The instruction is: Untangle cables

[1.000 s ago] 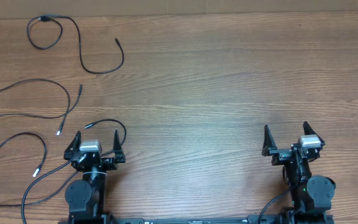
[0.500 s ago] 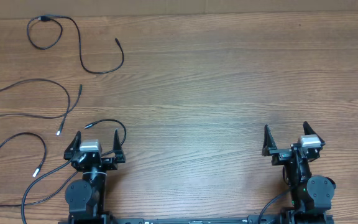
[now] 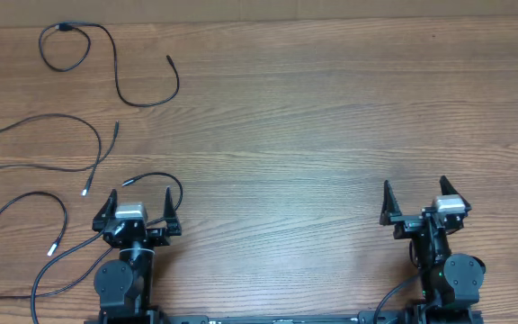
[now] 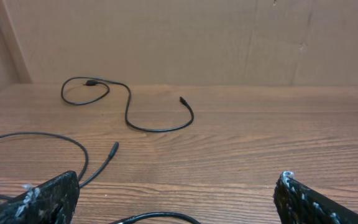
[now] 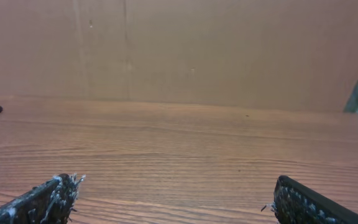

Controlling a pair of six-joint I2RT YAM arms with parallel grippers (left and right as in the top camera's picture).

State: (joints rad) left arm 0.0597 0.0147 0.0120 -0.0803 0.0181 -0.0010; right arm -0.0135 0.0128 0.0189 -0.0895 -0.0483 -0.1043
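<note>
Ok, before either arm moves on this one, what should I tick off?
1. The left end effector open and empty: ok.
2. The right end effector open and empty: ok.
3. The far cable lying apart from the others: ok.
4. The nearest cable free of crossings: cannot tell; it runs under the left arm.
5. Something to grasp near the right end effector: not ok; every cable lies on the left side of the table.

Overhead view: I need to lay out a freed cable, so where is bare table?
Bare: the table from the looped cable rightward, past the right arm. Crowded: the left side, where the other cables lie, one curling by the left arm.
</note>
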